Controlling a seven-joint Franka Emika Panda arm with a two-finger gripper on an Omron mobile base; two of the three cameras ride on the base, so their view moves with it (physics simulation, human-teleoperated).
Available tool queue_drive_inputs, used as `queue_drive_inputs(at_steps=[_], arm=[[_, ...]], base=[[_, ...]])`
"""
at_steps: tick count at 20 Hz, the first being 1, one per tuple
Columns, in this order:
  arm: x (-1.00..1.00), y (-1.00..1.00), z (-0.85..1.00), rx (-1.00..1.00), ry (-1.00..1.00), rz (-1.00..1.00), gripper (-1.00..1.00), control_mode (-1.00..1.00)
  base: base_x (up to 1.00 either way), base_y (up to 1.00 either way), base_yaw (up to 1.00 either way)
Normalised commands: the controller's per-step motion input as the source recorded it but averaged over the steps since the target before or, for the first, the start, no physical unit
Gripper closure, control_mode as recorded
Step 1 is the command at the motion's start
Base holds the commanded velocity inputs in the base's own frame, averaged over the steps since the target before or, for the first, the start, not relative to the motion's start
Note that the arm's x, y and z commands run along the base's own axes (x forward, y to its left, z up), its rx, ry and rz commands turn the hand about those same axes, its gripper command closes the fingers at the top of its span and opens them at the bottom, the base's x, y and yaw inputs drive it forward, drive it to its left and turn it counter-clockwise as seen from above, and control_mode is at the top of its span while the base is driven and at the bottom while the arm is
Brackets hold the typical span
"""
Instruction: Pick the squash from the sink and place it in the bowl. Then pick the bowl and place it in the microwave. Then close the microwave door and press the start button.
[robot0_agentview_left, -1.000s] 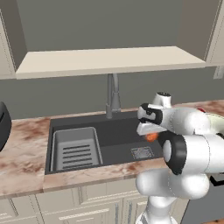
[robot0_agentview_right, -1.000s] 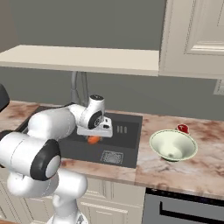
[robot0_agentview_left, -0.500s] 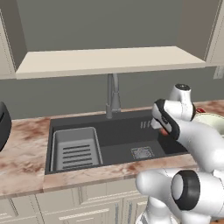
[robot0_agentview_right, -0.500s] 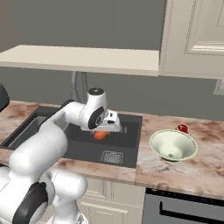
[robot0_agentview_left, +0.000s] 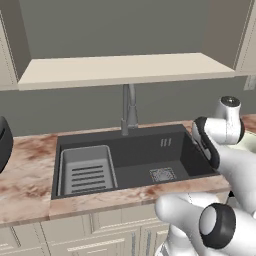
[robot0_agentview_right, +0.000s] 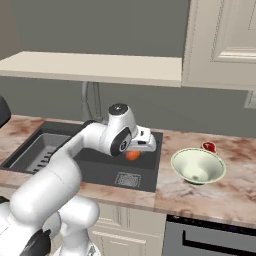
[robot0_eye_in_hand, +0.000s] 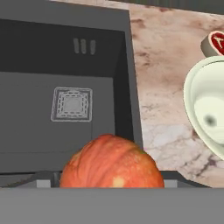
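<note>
My gripper (robot0_agentview_right: 135, 153) is shut on the small orange squash (robot0_agentview_right: 132, 156) and holds it above the right end of the dark grey sink (robot0_agentview_right: 95, 167). In the hand view the squash (robot0_eye_in_hand: 111, 165) sits close at the bottom, with the sink's right wall (robot0_eye_in_hand: 127, 87) and the drain grate (robot0_eye_in_hand: 72, 104) below it. The pale greenish-white bowl (robot0_agentview_right: 197, 167) stands upright on the counter to the right of the sink, apart from the squash; its rim (robot0_eye_in_hand: 192, 109) shows at the right of the hand view. The microwave and its door are out of view.
A tall metal faucet (robot0_agentview_left: 129, 107) rises behind the sink (robot0_agentview_left: 135, 172), and a grey slotted rack (robot0_agentview_left: 87, 170) lies at its left end. A small red item (robot0_agentview_right: 209, 147) sits behind the bowl. A beige shelf (robot0_agentview_left: 125, 67) hangs overhead. A dark rounded object (robot0_agentview_left: 3, 145) is at the counter's left edge.
The arm has swung right with the squash, from over the middle of the sink to its right end, closer to the bowl. The bowl has not moved.
</note>
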Motion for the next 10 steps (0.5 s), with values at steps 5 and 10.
queue_drive_inputs(at_steps=[5, 10], arm=[[0.0, -0.88, 0.3, -0.05, -0.02, -0.13, 1.0, -1.0], [0.0, -0.96, 0.3, -0.02, -0.01, -0.13, 1.0, -1.0]], base=[[0.0, 0.0, 0.0], [0.0, 0.0, 0.0]])
